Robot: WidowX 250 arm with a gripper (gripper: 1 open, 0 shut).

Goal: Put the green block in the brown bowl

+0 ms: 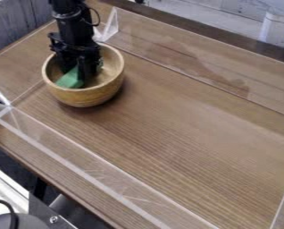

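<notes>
The brown bowl [99, 89] stands at the back left of the wooden table. My black gripper [75, 72] points straight down into it, fingertips below the rim. The green block [68, 80] sits tilted between the fingers inside the bowl, its lower end close to the bowl's pale inside on the left. The fingers stand on both sides of the block and appear shut on it. The block's upper part is hidden by the fingers.
The wooden table [192, 116] stretches to the right and front of the bowl. A low clear plastic wall [73, 154] runs along the front edge, and another along the back. Dark cables hang below the front left corner.
</notes>
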